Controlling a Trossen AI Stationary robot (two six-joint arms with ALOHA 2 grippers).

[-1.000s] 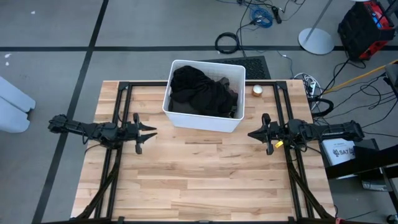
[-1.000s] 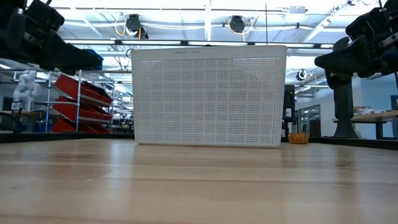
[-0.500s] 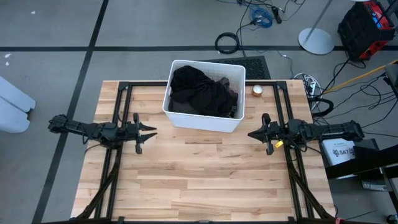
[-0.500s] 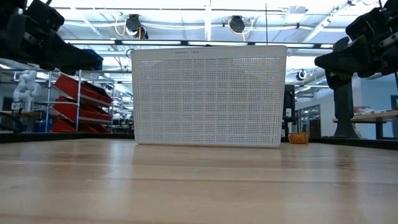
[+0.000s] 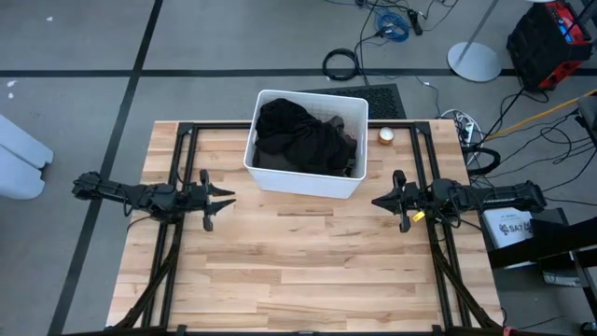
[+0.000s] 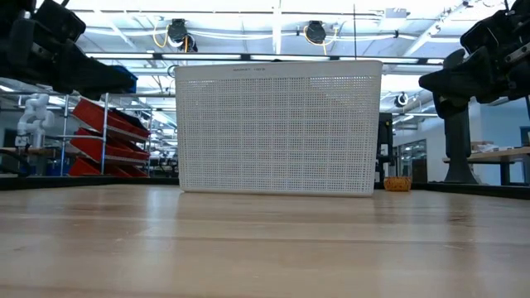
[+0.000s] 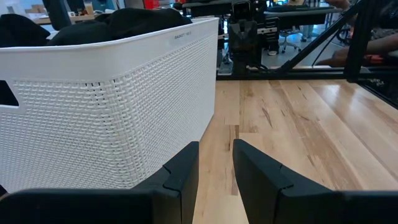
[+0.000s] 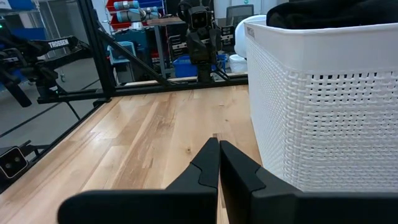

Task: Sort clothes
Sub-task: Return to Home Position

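From my station, the clothes (image 5: 297,138) are all in the white bin (image 5: 308,183), which stands at the middle of the worktop's (image 5: 308,271) far edge with its long sides parallel to that edge. What I can see of them is a dark, mostly black heap. It lies lengthwise along the bin from end to end and is mounded highest towards the bin's left end, where it rises above the rim. I can't make out which way any single garment points in the bundle. The left gripper (image 5: 227,195) hovers near the left edge of the worktop, aimed inward across it and just short of the bin's near left corner. Its wrist view shows the fingers (image 7: 184,169) parted by only a narrow gap, holding nothing and clear of the bin wall. The right gripper (image 5: 376,201) mirrors it near the right edge, aimed inward towards the other, just off the bin's near right corner. Its fingers (image 8: 208,163) are pressed together with nothing between them, touching neither the bin nor the wood. A small round tan object (image 5: 385,134) sits by the far edge, just beside the bin's right end.
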